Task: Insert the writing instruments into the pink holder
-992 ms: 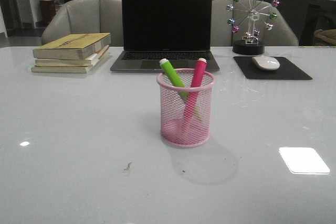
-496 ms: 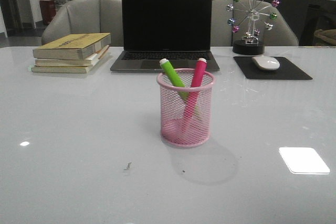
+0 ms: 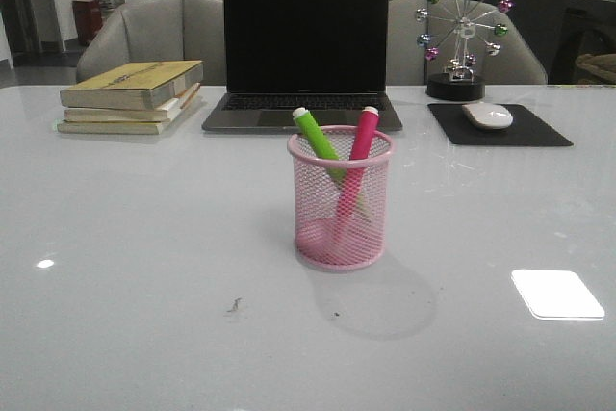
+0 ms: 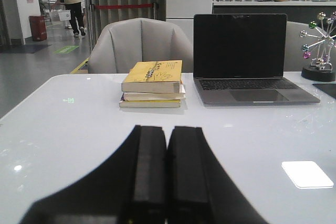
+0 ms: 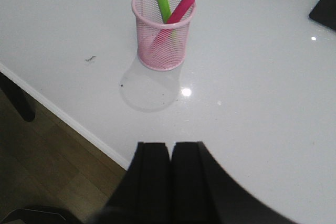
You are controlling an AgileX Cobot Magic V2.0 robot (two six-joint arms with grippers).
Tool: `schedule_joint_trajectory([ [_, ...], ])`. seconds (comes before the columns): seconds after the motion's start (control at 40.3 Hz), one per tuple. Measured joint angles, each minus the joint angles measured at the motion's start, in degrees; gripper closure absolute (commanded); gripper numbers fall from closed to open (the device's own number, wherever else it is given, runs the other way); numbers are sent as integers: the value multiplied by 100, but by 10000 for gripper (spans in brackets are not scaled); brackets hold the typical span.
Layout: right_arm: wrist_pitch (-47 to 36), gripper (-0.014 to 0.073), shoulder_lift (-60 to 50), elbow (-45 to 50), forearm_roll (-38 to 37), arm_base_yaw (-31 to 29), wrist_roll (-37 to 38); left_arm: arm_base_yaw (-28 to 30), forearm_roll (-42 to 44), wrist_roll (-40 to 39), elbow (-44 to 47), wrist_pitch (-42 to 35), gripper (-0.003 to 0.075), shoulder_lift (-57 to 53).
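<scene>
1. White glossy table (image 3: 144,267) fills the front view, with pale reflections of overhead light on its surface.
2. At the far left of the table sits a stack of three yellow-covered paperback books (image 3: 133,95), lying flat.
3. Just to the right of the books stands an open dark grey laptop with a black screen (image 3: 305,40), facing forward.
4. In the middle of the table, nearer than the laptop, stands the cylindrical pink wire-mesh pen cup (image 3: 341,197), upright.
5. Inside the cup, the lime green marker with a whitish cap (image 3: 316,137) leans toward the left rim, and the magenta pink marker with a whitish cap (image 3: 358,153) leans toward the right rim. Their lower ends cross inside the mesh, and both caps stick out above the rim.
6. Farther right, at the back, stands a small metal ferris-wheel ornament with coloured balls on a black round base (image 3: 461,36).
7. Beside it lies a black rectangular mouse pad (image 3: 529,128) with a white computer mouse (image 3: 488,115) resting on it.
8. The left gripper (image 4: 167,171), seen from its wrist camera, has its two black fingers pressed together, holding nothing, above bare table.
9. The right gripper (image 5: 170,182) also has its fingers together and empty, near the table's front edge, well apart from the cup.
</scene>
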Motion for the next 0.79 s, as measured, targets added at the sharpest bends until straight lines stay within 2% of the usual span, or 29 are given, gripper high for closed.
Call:
schedule_joint_trajectory([
  [0.149,0,537,-131,57,-10,-56,0,0,0,0,0,0,629,0],
  [0.248,-176,537,-387,259,-10,-472,0,0,0,0,0,0,629,0],
  [0.521,-2212,537,-1655,1780,233,-2214,0,0,0,0,0,0,629,0],
  [0.67,-3036,537,-2317,2635,471,-2799,0,0,0,0,0,0,629,0],
  [0.794,-3509,537,-2638,3152,563,-3049,0,0,11,0,0,0,629,0],
])
